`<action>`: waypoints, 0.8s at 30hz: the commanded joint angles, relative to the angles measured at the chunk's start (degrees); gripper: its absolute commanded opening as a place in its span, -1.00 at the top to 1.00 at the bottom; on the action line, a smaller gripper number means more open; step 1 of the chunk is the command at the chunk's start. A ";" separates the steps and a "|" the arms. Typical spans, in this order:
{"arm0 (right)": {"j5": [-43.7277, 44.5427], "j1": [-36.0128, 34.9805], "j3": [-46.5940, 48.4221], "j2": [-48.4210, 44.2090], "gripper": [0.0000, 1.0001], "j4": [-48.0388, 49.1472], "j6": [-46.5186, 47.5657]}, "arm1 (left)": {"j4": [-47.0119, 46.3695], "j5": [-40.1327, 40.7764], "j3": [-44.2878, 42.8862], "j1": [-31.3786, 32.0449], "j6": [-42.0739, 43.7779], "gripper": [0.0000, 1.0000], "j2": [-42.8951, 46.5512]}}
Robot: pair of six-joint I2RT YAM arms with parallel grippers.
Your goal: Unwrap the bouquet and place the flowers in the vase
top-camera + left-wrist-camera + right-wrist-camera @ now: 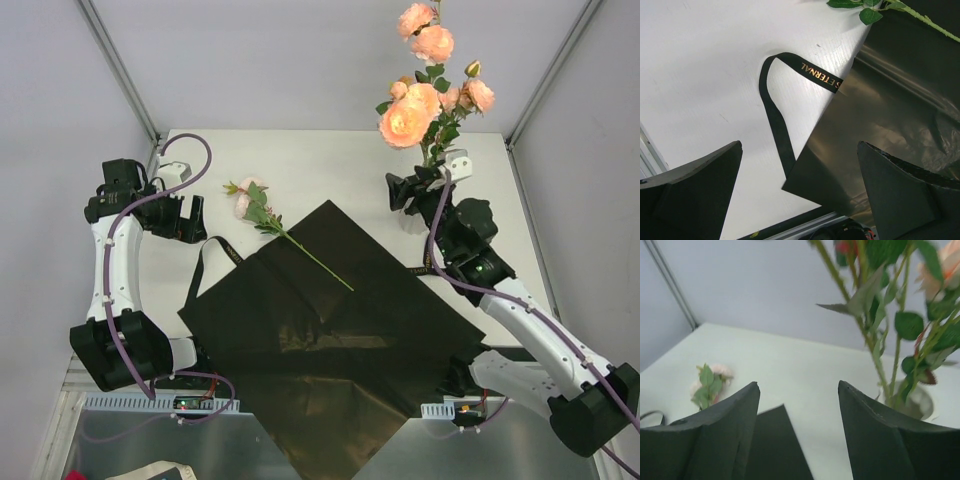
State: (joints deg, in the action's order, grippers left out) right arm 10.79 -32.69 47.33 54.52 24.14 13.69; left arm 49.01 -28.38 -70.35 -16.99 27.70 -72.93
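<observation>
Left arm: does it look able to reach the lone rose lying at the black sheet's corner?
Probably yes. The left hand is open, and the rose lies uncovered nearby, bloom on bare table, stem across the black sheet. Nothing stands between them.

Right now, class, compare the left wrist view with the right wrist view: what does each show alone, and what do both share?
Only the left wrist view shows the gold lettering on the black ribbon. Only the right wrist view shows the vase with flowers standing in it. Both share the white table, the black sheet and the loose rose: leaves and stem in the left, bloom in the right.
</observation>
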 commanded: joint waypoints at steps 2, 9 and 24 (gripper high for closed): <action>-5.59 -3.42 2.24 3.64 -0.33 -12.62 -4.64 | 1.00 -1.85 1.09 -0.67 0.77 -0.98 1.73; -20.71 -8.09 6.88 19.72 -0.22 -16.31 -2.19 | 1.43 -3.34 1.35 -0.67 0.95 -0.98 2.44; -25.03 -15.04 43.53 61.92 -0.13 -31.77 2.12 | 2.93 -3.00 1.35 -0.67 2.35 -0.98 2.53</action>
State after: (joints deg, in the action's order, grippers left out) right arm -12.91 -47.99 82.32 111.87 -1.26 14.26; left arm 50.26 -30.00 -69.36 -16.99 28.18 -71.70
